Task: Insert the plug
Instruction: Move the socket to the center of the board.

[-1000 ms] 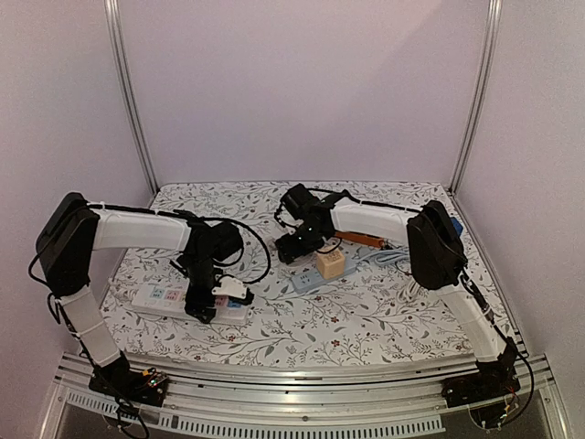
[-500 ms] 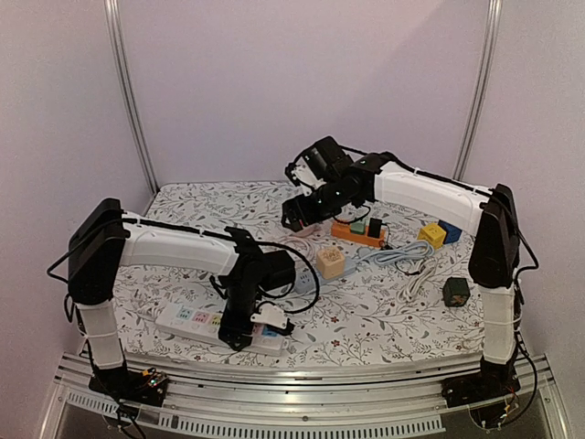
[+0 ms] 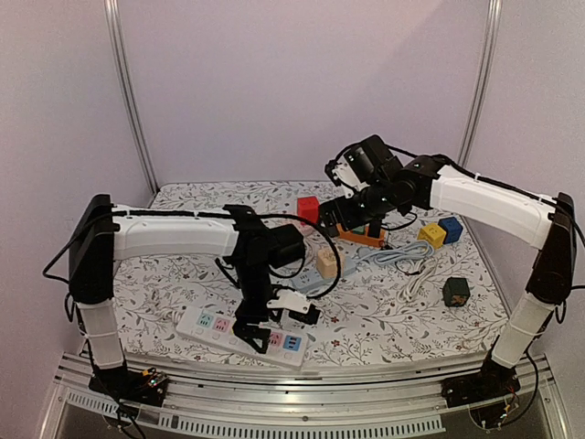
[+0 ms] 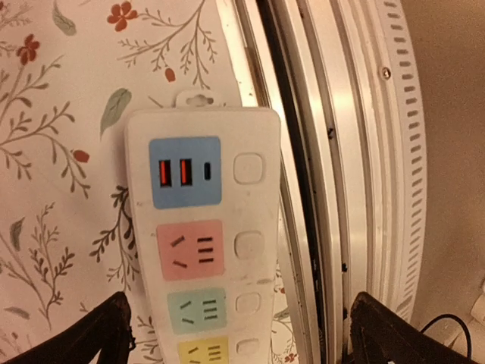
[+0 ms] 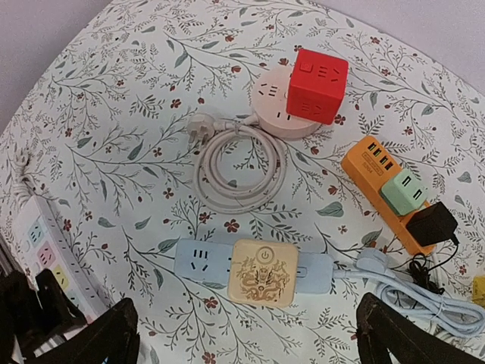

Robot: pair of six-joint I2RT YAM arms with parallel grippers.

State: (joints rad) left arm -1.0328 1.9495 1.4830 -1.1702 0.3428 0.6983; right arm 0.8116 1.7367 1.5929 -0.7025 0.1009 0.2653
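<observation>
Floral cloth (image 5: 114,114); glossy white power strip (image 4: 261,129) (rounded corners) | left gripper (image 4: 242,326), right gripper (image 5: 246,318): apart

2 arms (image 3: 174,236) — white shells, black joints, looping black cables (image 3: 335,263).

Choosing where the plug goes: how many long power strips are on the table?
3: white strip at the near edge under the left hand, light blue strip mid-table, orange strip farther back. Others may be hidden.
</observation>
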